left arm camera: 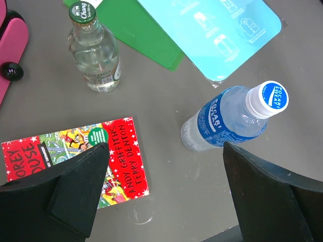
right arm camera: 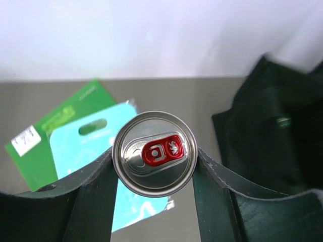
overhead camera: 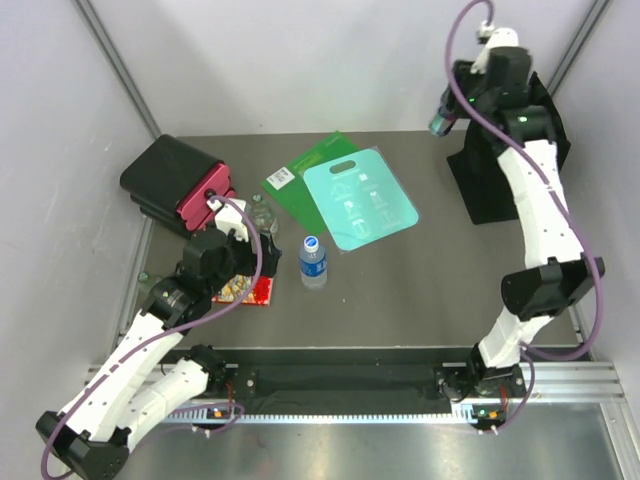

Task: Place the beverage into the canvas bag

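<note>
My right gripper [right arm camera: 154,156] is shut on a silver beverage can [right arm camera: 154,154] with a red pull tab, held tipped well over by its sides. In the top view the gripper [overhead camera: 440,120] holds it high in the air at the back right, just left of the black canvas bag [overhead camera: 485,185]. The bag stands upright against the right wall, and its dark fabric fills the right side of the right wrist view [right arm camera: 267,136]. My left gripper [left arm camera: 166,166] is open and empty, well above the table at the left [overhead camera: 245,262].
A Pocari Sweat bottle [left arm camera: 227,118] stands mid-table [overhead camera: 313,262]. A small glass Chang bottle [left arm camera: 95,50] and a red book [left arm camera: 75,156] are by my left gripper. A teal sheet [overhead camera: 360,205] overlaps a green one [overhead camera: 305,175]. A black case with red edge [overhead camera: 180,185] sits far left.
</note>
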Controlling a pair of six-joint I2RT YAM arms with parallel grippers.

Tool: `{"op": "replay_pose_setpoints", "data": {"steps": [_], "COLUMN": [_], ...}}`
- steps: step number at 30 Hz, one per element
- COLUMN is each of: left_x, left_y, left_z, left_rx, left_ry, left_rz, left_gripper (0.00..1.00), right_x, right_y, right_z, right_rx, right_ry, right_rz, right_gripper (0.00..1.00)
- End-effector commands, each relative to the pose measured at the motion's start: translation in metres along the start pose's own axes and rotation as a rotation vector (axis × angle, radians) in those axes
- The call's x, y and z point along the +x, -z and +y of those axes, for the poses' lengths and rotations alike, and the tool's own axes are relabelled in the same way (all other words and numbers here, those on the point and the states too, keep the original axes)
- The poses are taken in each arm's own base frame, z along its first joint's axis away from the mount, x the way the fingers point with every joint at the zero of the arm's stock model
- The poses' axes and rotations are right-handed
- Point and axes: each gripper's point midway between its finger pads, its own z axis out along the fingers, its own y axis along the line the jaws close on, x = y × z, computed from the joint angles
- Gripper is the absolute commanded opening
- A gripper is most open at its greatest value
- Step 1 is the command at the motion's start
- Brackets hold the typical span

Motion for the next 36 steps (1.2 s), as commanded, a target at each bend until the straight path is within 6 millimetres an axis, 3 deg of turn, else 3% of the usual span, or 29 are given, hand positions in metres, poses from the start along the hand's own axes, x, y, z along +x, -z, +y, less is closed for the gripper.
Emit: {"op": "replay_pose_setpoints", "data": {"steps": [1,2,4,5,8,14,18,25,36], "left_x": [-0.011,-0.011,-0.010,-0.010,-0.011,-0.013,-0.013,-0.015,-0.015], "left_y": [-0.001,-0.001,-0.002,-0.002,0.000,0.001,0.002,0.003,0.004], "left_z": [-0.002,-0.002,-0.003,-0.002,-0.002,-0.004,-0.005,-0.004,-0.005], "left_rx": [0.006,0.008,0.010,0.008,0.008,0.017,0.022,0.020,0.022], "left_ry": [-0.008,-0.006,-0.009,-0.009,-0.008,-0.007,-0.005,-0.005,-0.004], "left_rz": [-0.045,-0.046,-0.041,-0.040,-0.046,-0.054,-0.057,-0.064,-0.066], "left_gripper": [0.98,0.98,0.98,0.98,0.98,0.98,0.98,0.98,0.98], "right_x": [-0.086,-0.095,-0.104,-0.111,-0.124,-0.137,-0.137,-0.113,-0.075], "right_y": [0.059,0.064,0.067,0.073,0.088,0.090,0.077,0.038,0.024], "right_z": [-0.042,-0.059,-0.076,-0.101,-0.131,-0.164,-0.173,-0.176,-0.185], "right_rx": [0.060,0.100,0.136,0.185,0.245,0.298,0.300,0.263,0.295], "right_ry": [-0.054,-0.065,-0.076,-0.094,-0.118,-0.126,-0.123,-0.149,-0.145], "right_rz": [-0.247,-0.274,-0.299,-0.323,-0.381,-0.445,-0.450,-0.375,-0.276], "right_gripper": [0.00,0.00,0.00,0.00,0.00,0.00,0.00,0.00,0.00]}}
